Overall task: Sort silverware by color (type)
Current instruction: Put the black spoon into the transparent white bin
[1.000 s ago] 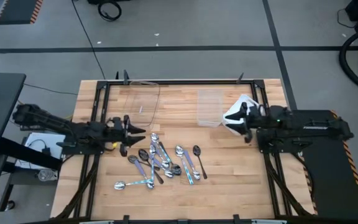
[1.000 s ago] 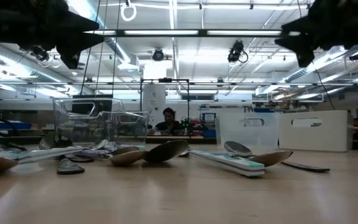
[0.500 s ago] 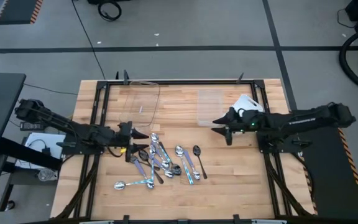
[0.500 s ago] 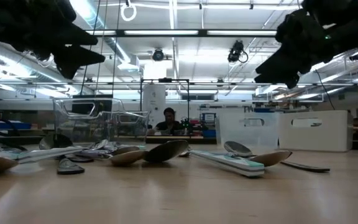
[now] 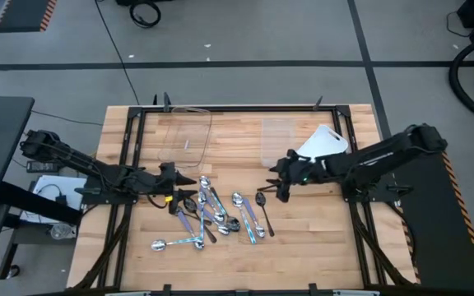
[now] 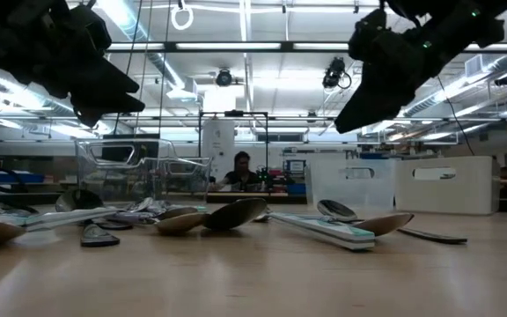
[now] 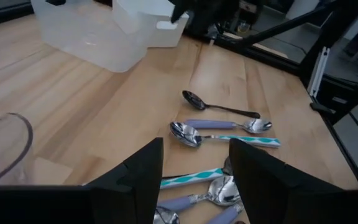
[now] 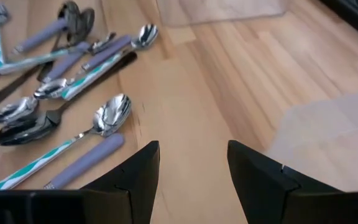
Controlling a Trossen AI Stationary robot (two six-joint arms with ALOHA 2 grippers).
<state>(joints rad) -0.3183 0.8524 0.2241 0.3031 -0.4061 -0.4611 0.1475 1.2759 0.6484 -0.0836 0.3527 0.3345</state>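
Observation:
Several small spoons lie in a loose pile on the wooden table, their bowls and handles flat on it. Some are silver with lilac or teal-patterned handles, others dark all over. My left gripper hangs open just left of the pile, above the table, nothing between its fingers. My right gripper hangs open just right of the pile, tipped downward, near a dark spoon. Its fingers frame bare wood, with the spoons off to one side.
Two clear plastic containers stand at the back of the table, one left, one right. A white bin stands beside the right one. A black frame rail runs along the table's sides. Bare wood lies near the front right.
My right gripper has swung out from the table's right edge toward the left, to just beside the spoons, and has tipped its fingers downward. My left gripper has edged a little toward the pile and tipped down somewhat. The spoons have stayed where they lay.

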